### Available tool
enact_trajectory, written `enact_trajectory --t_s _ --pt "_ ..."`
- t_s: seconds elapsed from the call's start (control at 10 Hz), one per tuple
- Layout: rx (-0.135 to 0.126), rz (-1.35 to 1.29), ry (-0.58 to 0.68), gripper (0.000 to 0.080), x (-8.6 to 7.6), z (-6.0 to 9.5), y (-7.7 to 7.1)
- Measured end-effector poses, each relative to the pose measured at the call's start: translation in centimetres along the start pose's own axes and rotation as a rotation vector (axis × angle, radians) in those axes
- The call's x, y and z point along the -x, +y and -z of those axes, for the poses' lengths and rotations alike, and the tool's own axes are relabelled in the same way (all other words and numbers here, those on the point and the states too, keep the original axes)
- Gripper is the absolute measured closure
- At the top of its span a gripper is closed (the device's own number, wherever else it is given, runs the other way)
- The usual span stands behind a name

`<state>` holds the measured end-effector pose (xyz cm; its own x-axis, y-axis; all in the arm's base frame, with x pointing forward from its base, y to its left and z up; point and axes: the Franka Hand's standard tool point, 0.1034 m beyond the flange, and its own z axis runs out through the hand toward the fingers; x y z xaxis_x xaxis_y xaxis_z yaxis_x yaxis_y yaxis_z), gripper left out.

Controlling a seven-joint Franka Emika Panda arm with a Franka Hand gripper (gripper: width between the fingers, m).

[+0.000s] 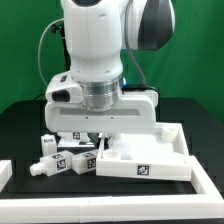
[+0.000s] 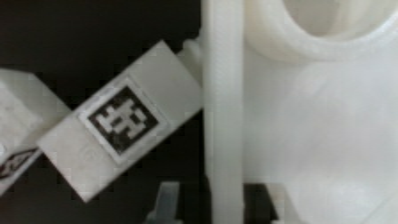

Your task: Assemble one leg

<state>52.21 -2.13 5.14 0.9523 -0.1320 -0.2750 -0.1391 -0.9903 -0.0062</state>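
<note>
My gripper (image 2: 217,200) is shut on the thin upright rim of the large white rimmed panel (image 2: 302,120), one finger (image 2: 169,200) on each side of the wall. In the exterior view the panel (image 1: 150,160) lies flat on the black table. The gripper (image 1: 100,140) comes down at its edge on the exterior view's left, its fingertips mostly hidden. A leg (image 2: 121,115), a white post with a black-and-white tag, lies tilted close beside the gripped rim without being held. Several such legs (image 1: 60,163) lie together at the exterior view's left of the panel.
Another white part (image 2: 15,110) shows at the edge of the wrist view. A white bar (image 1: 208,185) runs along the exterior view's right front, and a white piece (image 1: 4,172) sits at its left edge. A green backdrop stands behind.
</note>
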Motion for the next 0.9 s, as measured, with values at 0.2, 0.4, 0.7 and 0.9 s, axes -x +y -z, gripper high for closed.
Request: enact_trajectory --t_s 0.2,0.4,0.7,0.9 --pt "0.001 -0.001 -0.003 0.0752 0.1 -0.2 0.1" --pt "0.001 0.003 -0.006 0.0752 0.0 -0.3 0.1" --pt "0.008 0.074 0.016 0.0752 -2.9 0.0 -0.1" --pt "0.020 0.085 0.025 0.0752 -4.0 0.0 -0.8"
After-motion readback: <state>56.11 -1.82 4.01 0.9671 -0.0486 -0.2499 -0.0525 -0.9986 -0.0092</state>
